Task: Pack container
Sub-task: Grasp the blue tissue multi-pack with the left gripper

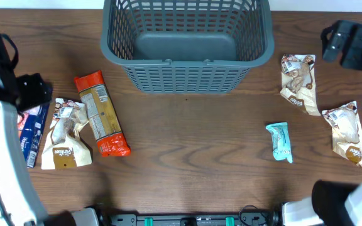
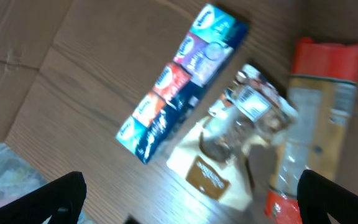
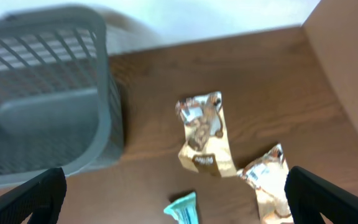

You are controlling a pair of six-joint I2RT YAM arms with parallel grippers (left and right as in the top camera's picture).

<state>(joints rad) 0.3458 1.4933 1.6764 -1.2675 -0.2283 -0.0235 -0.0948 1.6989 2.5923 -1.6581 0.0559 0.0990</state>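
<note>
The dark grey lattice container point(image 1: 187, 70) stands empty at the back middle; it also shows at the left of the right wrist view point(image 3: 42, 124). My left gripper point(image 1: 33, 91) is open and empty, hovering above a blue multi-pack point(image 2: 182, 81), a beige snack pouch point(image 2: 241, 137) and a long orange packet point(image 2: 319, 124); its jaws point(image 2: 191, 199) are spread wide. My right gripper point(image 1: 349, 43) is open and empty, high at the back right; its jaws point(image 3: 173, 199) hang above a beige pouch point(image 3: 202, 134), a second pouch point(image 3: 269, 180) and a teal bar point(image 3: 184, 210).
In the overhead view, the blue multi-pack point(image 1: 33, 132), beige pouch point(image 1: 66, 135) and orange packet point(image 1: 101, 113) lie at the left. Two beige pouches point(image 1: 300, 81) point(image 1: 347, 132) and the teal bar point(image 1: 280, 141) lie at the right. Cardboard borders the table on both sides.
</note>
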